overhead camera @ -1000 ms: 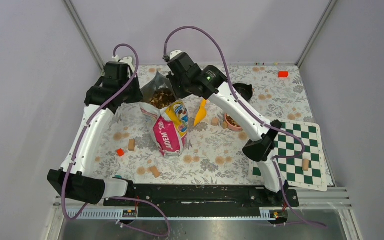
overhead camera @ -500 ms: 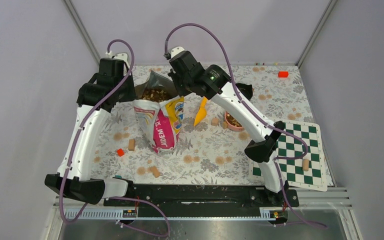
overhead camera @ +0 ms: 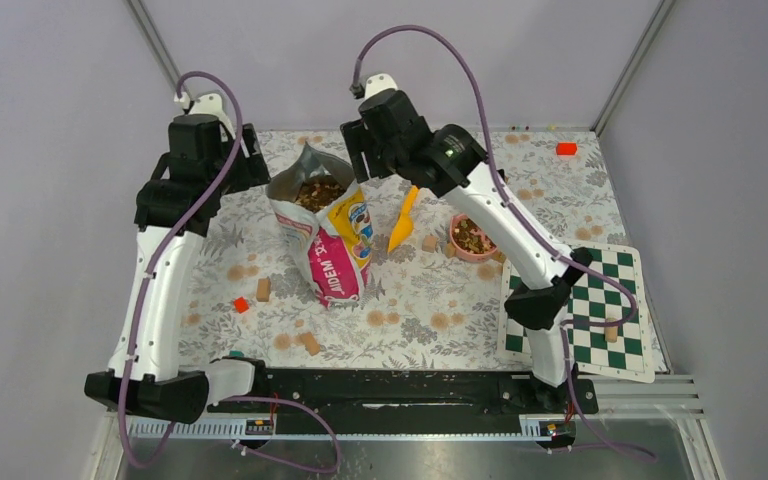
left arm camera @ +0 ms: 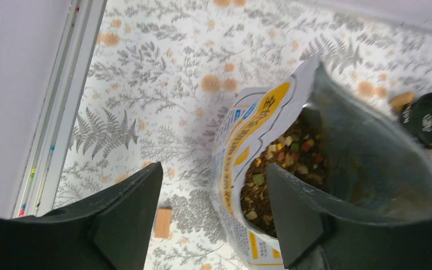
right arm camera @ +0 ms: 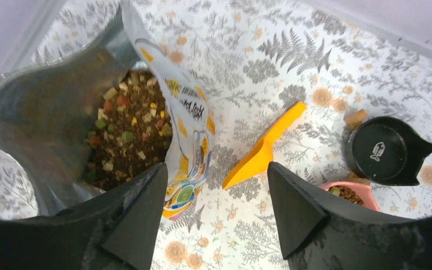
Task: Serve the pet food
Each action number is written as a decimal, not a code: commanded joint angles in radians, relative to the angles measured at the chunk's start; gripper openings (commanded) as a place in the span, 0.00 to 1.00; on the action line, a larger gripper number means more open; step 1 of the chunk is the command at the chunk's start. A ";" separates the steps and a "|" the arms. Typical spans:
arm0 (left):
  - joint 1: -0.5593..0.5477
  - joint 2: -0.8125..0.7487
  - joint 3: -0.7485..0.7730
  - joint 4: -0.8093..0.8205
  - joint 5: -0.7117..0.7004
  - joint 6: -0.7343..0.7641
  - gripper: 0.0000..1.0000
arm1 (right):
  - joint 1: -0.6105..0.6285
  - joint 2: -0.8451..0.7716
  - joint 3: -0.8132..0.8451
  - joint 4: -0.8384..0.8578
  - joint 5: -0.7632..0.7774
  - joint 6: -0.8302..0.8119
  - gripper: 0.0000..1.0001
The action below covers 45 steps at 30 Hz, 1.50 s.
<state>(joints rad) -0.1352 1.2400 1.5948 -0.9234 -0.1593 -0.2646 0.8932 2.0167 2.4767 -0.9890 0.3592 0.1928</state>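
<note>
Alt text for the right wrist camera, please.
The right gripper, jaws open, looks down into an open bag of mixed kibble on a floral cloth. Beside it lie a yellow scoop, a black cat-eared dish and a pink bowl.

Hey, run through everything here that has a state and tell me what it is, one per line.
bag: upright, top open.
pet food: mostly in the bag, some in the pink bowl.
pink bowl: partly filled.
yellow scoop: lying on the table, not held.
black dish: on the table, no kibble showing.
left gripper: open, holding nothing.
right gripper: open, holding nothing.
</note>
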 commanded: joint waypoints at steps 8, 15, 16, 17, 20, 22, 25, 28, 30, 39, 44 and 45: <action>0.000 -0.037 0.093 0.150 0.028 -0.007 0.85 | -0.244 -0.088 -0.134 0.053 -0.088 0.242 0.75; 0.000 -0.082 0.047 0.199 -0.014 -0.004 0.99 | -0.305 0.088 -0.264 0.076 -0.148 0.319 0.80; 0.001 -0.084 0.044 0.201 -0.020 -0.008 0.99 | -0.304 0.118 -0.262 0.082 -0.158 0.332 0.81; 0.002 -0.086 0.042 0.201 -0.028 -0.013 0.99 | -0.304 0.150 -0.260 0.090 -0.169 0.345 0.82; 0.003 -0.092 0.029 0.213 -0.035 -0.018 0.99 | -0.305 0.230 -0.228 0.098 -0.178 0.383 0.82; 0.003 -0.098 0.019 0.222 -0.032 -0.017 0.99 | -0.304 0.276 -0.208 0.101 -0.160 0.408 0.81; 0.004 -0.096 0.020 0.222 -0.010 0.005 0.99 | -0.305 0.331 -0.186 0.102 -0.132 0.443 0.77; 0.004 -0.094 0.016 0.222 0.010 0.016 0.99 | -0.304 0.385 -0.168 0.101 -0.138 0.470 0.74; 0.003 -0.094 0.014 0.221 0.023 0.021 0.99 | -0.303 0.410 -0.167 0.100 -0.148 0.486 0.73; 0.005 -0.097 0.018 0.197 0.082 0.009 0.99 | -0.305 0.461 -0.212 0.099 -0.201 0.526 0.69; 0.006 -0.094 0.027 0.189 0.154 -0.002 0.98 | -0.305 0.465 -0.214 0.099 -0.189 0.513 0.46; 0.005 -0.096 0.027 0.190 0.180 -0.002 0.97 | -0.306 0.461 -0.215 0.101 -0.180 0.508 0.39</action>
<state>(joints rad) -0.1345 1.1584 1.6093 -0.7673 -0.0711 -0.2600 0.5827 2.4866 2.2593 -0.8852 0.1638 0.6926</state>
